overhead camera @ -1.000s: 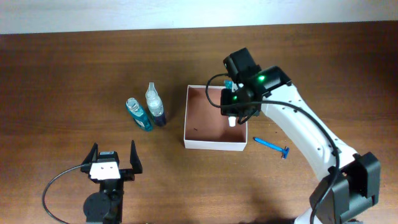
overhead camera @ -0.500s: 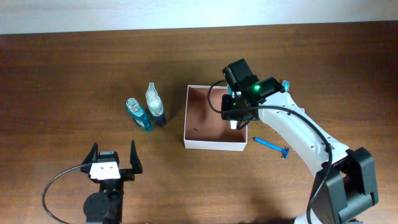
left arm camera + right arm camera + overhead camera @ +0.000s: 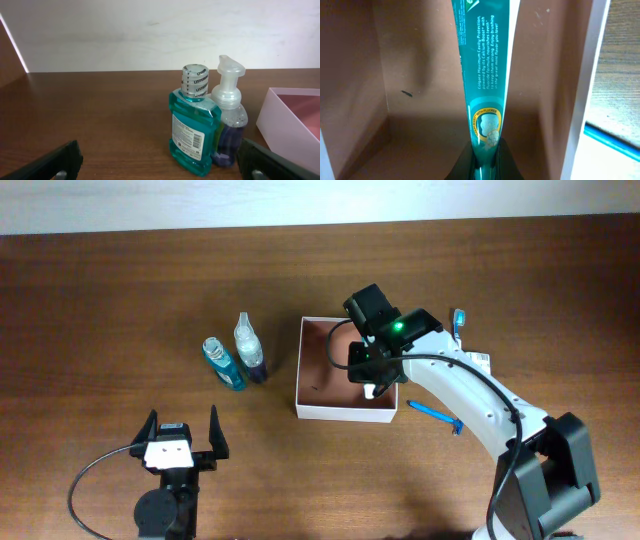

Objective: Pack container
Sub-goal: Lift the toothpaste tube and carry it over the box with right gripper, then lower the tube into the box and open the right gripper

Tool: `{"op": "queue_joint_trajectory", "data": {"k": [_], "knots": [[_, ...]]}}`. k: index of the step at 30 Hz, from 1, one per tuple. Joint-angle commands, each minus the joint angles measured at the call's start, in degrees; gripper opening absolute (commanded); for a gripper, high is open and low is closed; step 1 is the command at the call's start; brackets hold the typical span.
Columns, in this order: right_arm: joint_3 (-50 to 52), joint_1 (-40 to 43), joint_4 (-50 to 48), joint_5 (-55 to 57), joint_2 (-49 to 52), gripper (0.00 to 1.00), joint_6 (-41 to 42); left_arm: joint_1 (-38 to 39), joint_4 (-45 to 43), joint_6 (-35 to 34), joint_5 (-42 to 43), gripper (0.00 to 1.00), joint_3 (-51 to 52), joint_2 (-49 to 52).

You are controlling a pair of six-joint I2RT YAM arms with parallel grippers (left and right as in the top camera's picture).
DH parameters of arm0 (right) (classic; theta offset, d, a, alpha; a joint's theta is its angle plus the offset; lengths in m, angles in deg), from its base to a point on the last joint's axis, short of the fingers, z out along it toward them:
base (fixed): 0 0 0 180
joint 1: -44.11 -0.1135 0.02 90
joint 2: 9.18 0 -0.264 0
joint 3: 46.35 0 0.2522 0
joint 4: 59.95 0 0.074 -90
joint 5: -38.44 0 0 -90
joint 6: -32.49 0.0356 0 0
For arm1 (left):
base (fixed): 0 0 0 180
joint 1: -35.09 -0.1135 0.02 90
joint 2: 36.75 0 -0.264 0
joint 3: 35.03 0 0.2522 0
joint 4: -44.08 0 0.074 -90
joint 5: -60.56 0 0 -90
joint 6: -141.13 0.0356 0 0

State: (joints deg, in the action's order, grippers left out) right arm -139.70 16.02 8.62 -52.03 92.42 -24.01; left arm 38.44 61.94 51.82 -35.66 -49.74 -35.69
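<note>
Between the right gripper's (image 3: 484, 161) fingers a glossy teal Colgate toothpaste tube (image 3: 485, 65) is clamped. It reaches into the container (image 3: 583, 85), a square cardboard box with a matte reddish-brown inside, directly beneath the claw. Since a second ago the arm has shifted aside, uncovering a toothbrush (image 3: 460, 317) outside the box. The overhead and left wrist views show the left gripper (image 3: 183, 425), fingers spread apart. Its wrist camera alone reads the Listerine bottle (image 3: 192, 130) ahead.
</note>
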Motion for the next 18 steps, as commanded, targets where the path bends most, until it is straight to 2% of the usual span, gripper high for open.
{"op": "queue_joint_trajectory", "data": {"k": [1, 18], "knots": [[0.33, -0.44, 0.09, 1.18, 0.42, 0.04, 1.55, 0.0, -0.02, 1.11, 0.59, 1.0, 0.44, -0.44], [0.33, 0.22, 0.17, 1.42, 4.28, 0.05, 1.55, 0.0, 0.0, 1.11, 0.59, 1.0, 0.44, -0.44]]}}
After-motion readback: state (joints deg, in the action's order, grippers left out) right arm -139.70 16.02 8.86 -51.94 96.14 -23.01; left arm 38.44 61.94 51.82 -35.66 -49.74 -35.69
